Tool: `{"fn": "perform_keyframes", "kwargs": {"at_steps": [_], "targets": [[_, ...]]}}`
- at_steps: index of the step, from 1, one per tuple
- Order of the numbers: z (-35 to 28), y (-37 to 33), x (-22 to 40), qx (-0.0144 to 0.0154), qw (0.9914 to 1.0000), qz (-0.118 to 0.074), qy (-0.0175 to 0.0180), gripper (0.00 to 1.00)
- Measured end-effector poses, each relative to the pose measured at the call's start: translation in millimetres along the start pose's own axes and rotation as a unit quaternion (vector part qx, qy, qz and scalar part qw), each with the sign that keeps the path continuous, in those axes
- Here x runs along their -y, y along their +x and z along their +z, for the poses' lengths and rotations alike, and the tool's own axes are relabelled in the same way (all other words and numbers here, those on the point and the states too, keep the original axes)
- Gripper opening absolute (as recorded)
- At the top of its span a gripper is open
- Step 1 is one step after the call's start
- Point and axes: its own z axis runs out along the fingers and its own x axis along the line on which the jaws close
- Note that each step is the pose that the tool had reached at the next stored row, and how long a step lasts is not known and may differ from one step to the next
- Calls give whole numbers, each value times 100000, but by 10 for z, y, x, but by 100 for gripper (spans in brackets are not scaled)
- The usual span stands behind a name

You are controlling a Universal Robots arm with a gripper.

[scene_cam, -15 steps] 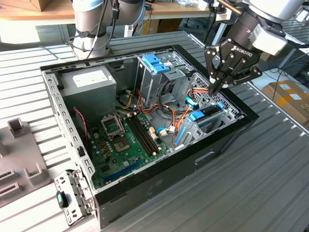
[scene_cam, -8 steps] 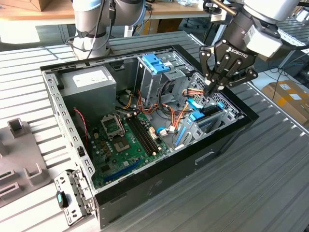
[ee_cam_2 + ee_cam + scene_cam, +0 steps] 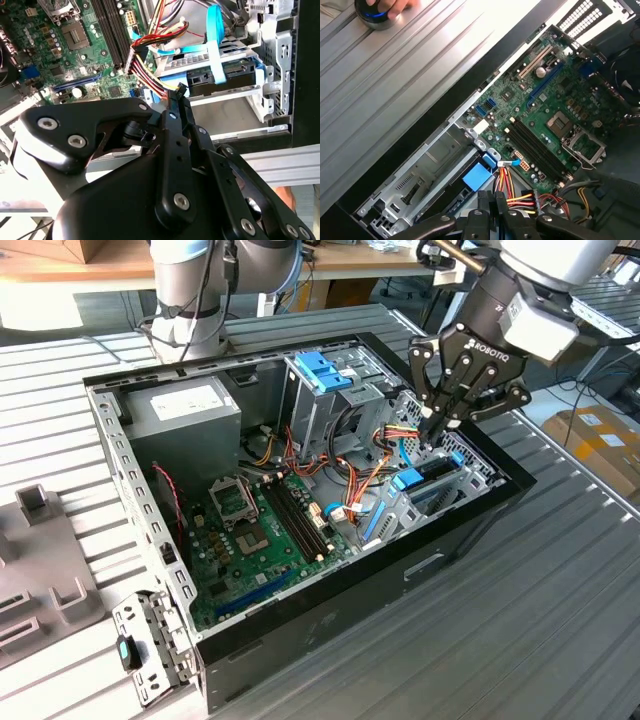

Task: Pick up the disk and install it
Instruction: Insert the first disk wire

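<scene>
Black jointed metal hand (image 3: pixel 440 428): fingers pinching a power cable connector, above drive bay. Disk (image 3: pixel 235 80): dark slab, blue plastic rails, seated in silver cage of open computer case (image 3: pixel 480 515). Ribbed metal desk (image 3: pixel 560 620).

A robotics lab or workshop is showing here. An opened computer case (image 3: pixel 300 510) is lying on a desk (image 3: pixel 560 620) of ribbed aluminium profiles, with the base of a robot arm (image 3: pixel 190 300) standing bolted behind it. Wooden workbenches (image 3: pixel 60 265) are running along the back, cardboard boxes (image 3: pixel 600 440) are sitting at the exterior view's right, and cables are trailing on the floor.
</scene>
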Motion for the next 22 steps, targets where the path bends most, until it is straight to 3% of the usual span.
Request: {"fn": "perform_keyframes", "kwargs": {"at_steps": [1, 3, 4, 5, 12, 15, 18, 19, 22], "targets": [[1, 0, 0, 11, 100000, 114, 12, 17], [10, 140, -103, 218, 99959, 2858, 218, 17], [44, 217, -124, 425, 99835, 5706, 443, 17], [50, 232, -127, 462, 99805, 6211, 482, 17], [50, 232, -128, 469, 99799, 6298, 491, 17], [51, 233, -128, 513, 99756, 6940, 548, 17], [51, 234, -128, 563, 99674, 8024, 632, 17], [51, 235, -127, 627, 99577, 9138, 726, 17], [51, 236, -126, 724, 99406, 10820, 870, 17]]}}
